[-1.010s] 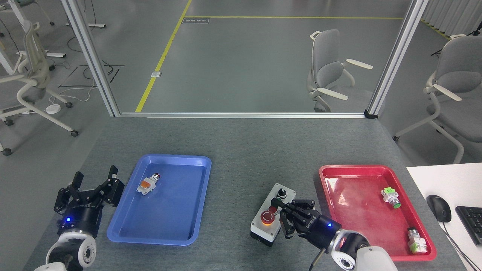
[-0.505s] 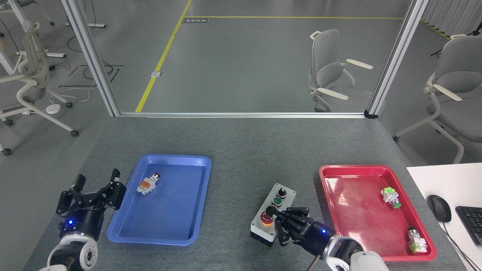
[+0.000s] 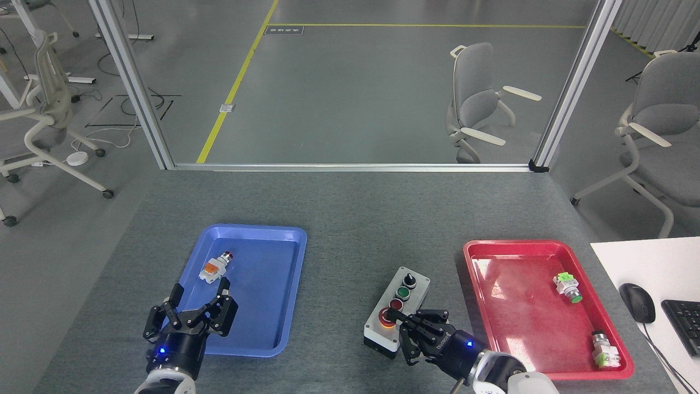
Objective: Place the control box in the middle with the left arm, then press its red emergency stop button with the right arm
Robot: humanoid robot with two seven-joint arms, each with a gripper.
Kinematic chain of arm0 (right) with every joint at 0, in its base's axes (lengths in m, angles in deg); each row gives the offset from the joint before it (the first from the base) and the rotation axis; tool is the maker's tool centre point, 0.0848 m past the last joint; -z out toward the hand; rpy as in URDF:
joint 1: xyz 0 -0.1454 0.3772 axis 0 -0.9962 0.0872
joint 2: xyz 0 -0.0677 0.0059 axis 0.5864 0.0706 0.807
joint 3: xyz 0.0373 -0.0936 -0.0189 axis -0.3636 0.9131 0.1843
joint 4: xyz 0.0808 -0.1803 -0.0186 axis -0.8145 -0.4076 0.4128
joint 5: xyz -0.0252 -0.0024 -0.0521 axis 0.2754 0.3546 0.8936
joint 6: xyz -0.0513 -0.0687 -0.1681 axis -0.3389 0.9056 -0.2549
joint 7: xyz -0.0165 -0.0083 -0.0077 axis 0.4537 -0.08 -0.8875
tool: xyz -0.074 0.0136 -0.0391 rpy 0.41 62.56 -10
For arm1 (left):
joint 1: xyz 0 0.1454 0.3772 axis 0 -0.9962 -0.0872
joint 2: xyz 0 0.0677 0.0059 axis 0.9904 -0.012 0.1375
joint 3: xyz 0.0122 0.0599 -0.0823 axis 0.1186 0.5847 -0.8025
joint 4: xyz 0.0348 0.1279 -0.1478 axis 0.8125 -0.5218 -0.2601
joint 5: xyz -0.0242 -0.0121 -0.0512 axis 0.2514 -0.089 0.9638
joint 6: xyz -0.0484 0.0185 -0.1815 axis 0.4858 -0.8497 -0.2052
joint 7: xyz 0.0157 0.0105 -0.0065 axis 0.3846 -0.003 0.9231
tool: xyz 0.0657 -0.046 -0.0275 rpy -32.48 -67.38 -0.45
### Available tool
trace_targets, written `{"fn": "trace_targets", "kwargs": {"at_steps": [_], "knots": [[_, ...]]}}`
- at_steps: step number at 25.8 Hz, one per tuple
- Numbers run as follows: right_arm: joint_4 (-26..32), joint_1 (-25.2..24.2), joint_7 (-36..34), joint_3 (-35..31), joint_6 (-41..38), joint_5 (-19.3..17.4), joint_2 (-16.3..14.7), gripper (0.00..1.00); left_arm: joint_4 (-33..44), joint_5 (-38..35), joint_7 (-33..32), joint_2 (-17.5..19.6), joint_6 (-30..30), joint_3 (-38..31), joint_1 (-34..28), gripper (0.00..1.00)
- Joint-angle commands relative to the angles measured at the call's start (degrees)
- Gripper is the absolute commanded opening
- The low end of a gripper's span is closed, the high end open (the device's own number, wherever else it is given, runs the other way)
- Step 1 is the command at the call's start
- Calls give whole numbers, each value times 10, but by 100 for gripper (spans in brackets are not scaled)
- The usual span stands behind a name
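The elongated light-grey control box with a black base point(image 3: 395, 313) lies low and right of centre in the frame, on the dark-grey speckled felt surface point(image 3: 350, 219) between the blue plastic tray point(image 3: 295, 241) and the red plastic tray point(image 3: 476, 251), so the placing step looks done and pressing is the step in hand. The right arm's black claw gripper point(image 3: 407, 331) sits at the box's lower end, its fingers drawn close together with nothing held, one fingertip point(image 3: 391, 313) resting on or just over the large red emergency stop button with its yellow-orange collar point(image 3: 386, 318); contact cannot be told for sure. To do this well, the push should go straight down on the mushroom head's centre, clear of the small red button point(image 3: 395, 304) just above it, so the box does not tip or slide. The left arm's black claw gripper point(image 3: 197, 314), fingers spread and empty, hovers over the blue tray's lower edge and should keep clear.
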Motion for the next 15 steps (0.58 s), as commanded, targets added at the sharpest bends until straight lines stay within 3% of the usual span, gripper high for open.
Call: {"fn": "trace_targets", "kwargs": {"at_steps": [1, 15], "knots": [[-7, -5, 3, 0, -1, 0, 0, 0, -4, -35, -4, -26, 0, 2, -3, 98], [-3, -3, -4, -5, 0, -7, -3, 0, -3, -30, -7, -28, 4, 1, -3, 99]]}}
